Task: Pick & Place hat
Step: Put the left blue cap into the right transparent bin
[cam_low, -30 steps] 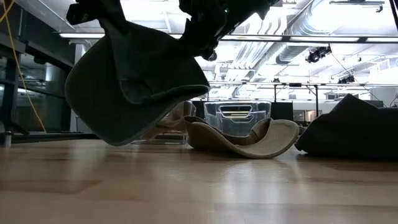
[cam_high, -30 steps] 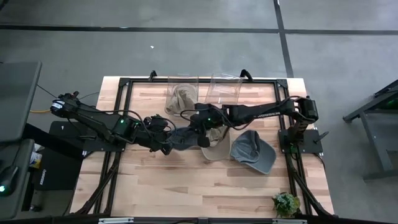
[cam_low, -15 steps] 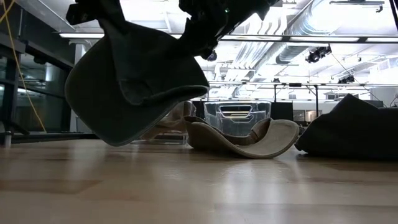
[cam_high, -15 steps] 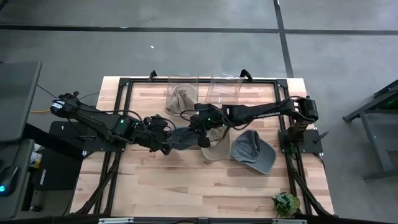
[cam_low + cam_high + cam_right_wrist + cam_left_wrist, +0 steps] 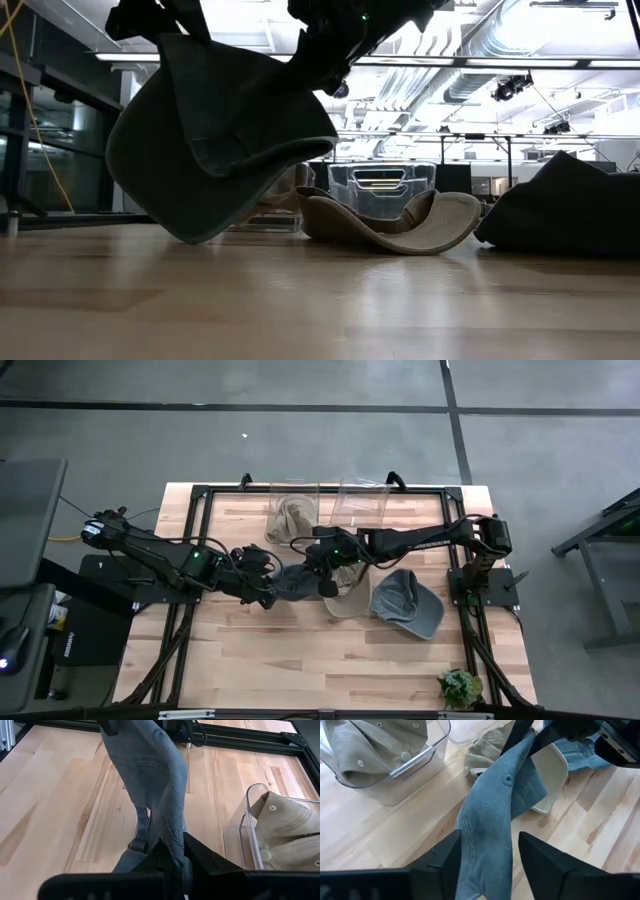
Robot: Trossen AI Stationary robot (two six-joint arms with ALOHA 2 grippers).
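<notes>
A blue-grey hat [image 5: 290,582] hangs folded between my two grippers over the table's middle. The low view shows the hat [image 5: 215,130] sagging close to the tabletop. My right gripper [image 5: 312,563] is shut on its far end. My left gripper [image 5: 268,597] stands open at its near end, and in the left wrist view its fingers [image 5: 447,862] flank the hat [image 5: 490,810]. A beige hat [image 5: 345,598] and a second grey-blue hat [image 5: 408,603] lie on the table to the right. Another beige hat lies in a clear bin [image 5: 292,515]. My left gripper is open around the hat's near end [image 5: 482,870]; whether a finger still touches the cloth, I cannot tell. My right gripper pinches a fold of the hat's crown [image 5: 170,840] between its two fingers, slanting down from the table's right. The hat hangs below the fingers, its back strap [image 5: 140,827] dangling slack.
Two clear bins stand at the far edge, the left one [image 5: 240,837] holding a beige hat and the right one [image 5: 362,510] holding nothing. A small potted plant [image 5: 460,687] sits at the near right corner. Bare wood [image 5: 230,650] lies toward the near left.
My left gripper has opened without shifting place. The hat's end at that gripper has slackened and sagged a little lower, while the end in my right gripper has stayed where it was.
</notes>
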